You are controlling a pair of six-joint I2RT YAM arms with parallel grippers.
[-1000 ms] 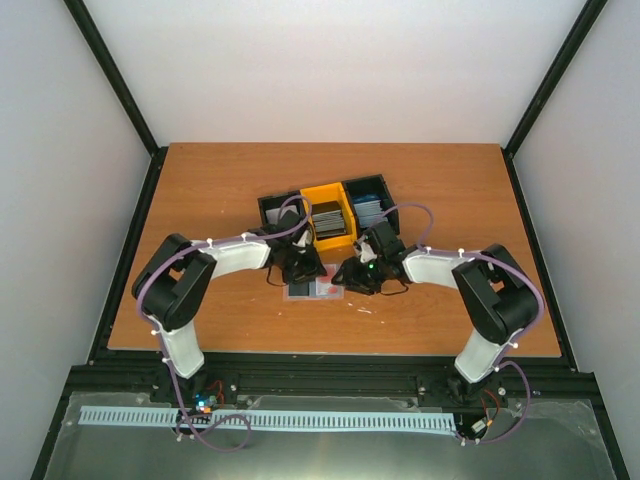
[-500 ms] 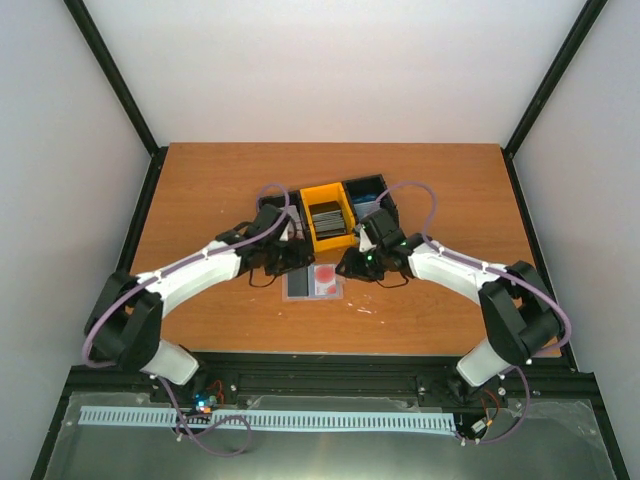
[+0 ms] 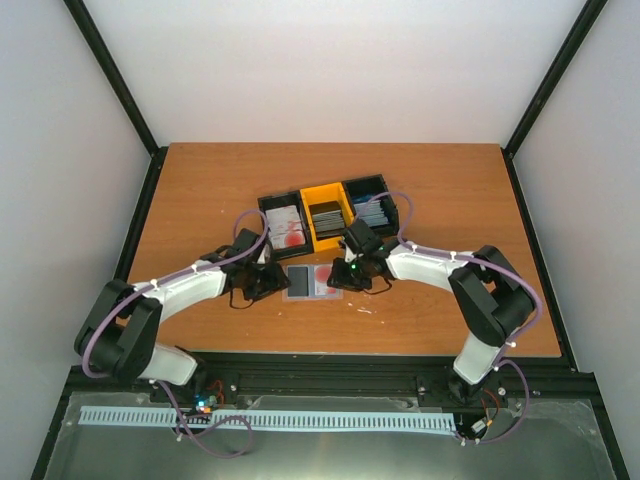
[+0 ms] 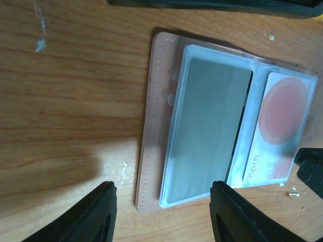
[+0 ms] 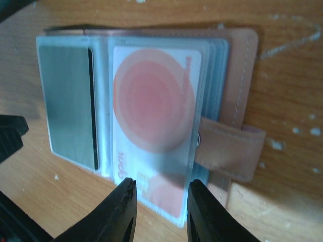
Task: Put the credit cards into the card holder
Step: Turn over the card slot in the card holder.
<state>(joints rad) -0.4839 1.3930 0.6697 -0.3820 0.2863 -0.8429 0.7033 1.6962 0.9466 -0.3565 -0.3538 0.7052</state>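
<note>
Card holder (image 3: 312, 281) on table (image 3: 450, 190) btwn L gripper (image 4: 160, 196) & R gripper (image 5: 159, 196); bins (image 3: 328, 215) behind.

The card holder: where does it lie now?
In the top view the card holder lies open mid-table, between the left claw and the right claw, just nearer than the yellow bin.

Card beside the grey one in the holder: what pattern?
The card is white with big red-orange concentric circles; best in right wrist view.

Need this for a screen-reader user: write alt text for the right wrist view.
An open tan card holder lies on the wooden table, showing a white card with red circles and a dark grey card in clear sleeves. The right gripper hovers above, mostly shut.
</note>
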